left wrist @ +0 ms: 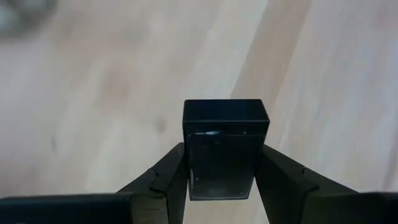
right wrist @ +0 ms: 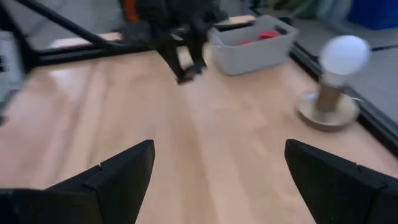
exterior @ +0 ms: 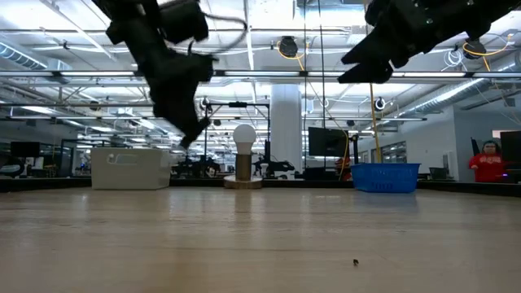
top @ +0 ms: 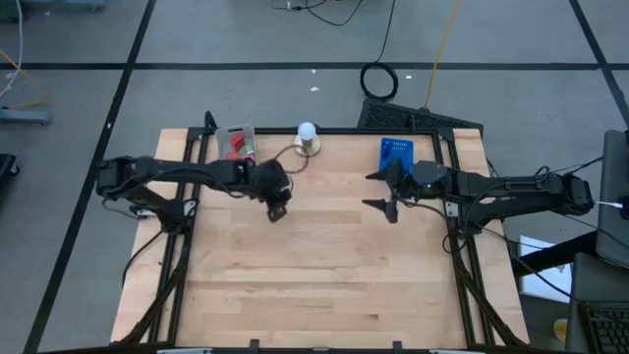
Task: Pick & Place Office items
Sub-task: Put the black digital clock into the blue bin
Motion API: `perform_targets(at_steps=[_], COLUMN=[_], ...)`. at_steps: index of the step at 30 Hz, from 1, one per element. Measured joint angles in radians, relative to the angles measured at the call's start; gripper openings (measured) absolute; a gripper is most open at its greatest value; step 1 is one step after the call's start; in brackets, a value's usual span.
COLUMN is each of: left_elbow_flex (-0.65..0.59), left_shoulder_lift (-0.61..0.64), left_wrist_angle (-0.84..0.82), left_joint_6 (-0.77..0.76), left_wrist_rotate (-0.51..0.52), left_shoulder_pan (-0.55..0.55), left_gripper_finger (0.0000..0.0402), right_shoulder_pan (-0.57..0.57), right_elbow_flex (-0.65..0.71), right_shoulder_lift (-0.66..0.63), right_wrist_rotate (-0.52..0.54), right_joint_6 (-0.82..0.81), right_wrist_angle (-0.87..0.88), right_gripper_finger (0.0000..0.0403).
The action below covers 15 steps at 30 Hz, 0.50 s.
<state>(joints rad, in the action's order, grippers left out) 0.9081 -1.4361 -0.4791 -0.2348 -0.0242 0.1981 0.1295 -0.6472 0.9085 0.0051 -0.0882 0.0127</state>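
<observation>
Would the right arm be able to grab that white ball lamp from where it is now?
Probably yes. The right gripper hangs open and empty above bare table, and nothing stands between it and the white ball lamp. The left gripper, holding a black block, is off to the side.

Pale wood table (top: 324, 265), smooth, faint grain, satin sheen. Glossy black plastic block (left wrist: 225, 149) pinched between matt black plastic fingers (left wrist: 163, 180). Matt grey plastic tray (right wrist: 255, 50) at eleven o'clock; blue plastic tray (top: 397, 152) at one o'clock. Frosted white ball (right wrist: 346, 55) on dull metal-looking base.
</observation>
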Motion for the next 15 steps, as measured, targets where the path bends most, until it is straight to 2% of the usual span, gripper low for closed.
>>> perform_targets(at_steps=[5, 9, 15], left_elbow_flex=[-0.048, -0.097, -0.219], left_shoulder_lift=[0.09, 0.097, 0.096], left_wrist_angle=[0.264, 0.485, 0.803], left_joint_6=[0.004, -0.005, -0.067], left_wrist_rotate=[0.0, -0.001, -0.001], left_shoulder_pan=[0.03, 0.055, 0.096], left_gripper_finger=[0.0155, 0.0155, 0.0155], right_shoulder_pan=[-0.001, 0.0, -0.001], right_elbow_flex=[0.0, 0.027, 0.189], right_shoulder_lift=[0.0, -0.003, -0.017], right_wrist_rotate=[0.111, 0.158, 0.161], right_joint_6=[0.005, 0.0, -0.025], right_wrist_angle=[0.022, -0.024, -0.303], right_gripper_finger=[0.0352, 0.0352, 0.0352])
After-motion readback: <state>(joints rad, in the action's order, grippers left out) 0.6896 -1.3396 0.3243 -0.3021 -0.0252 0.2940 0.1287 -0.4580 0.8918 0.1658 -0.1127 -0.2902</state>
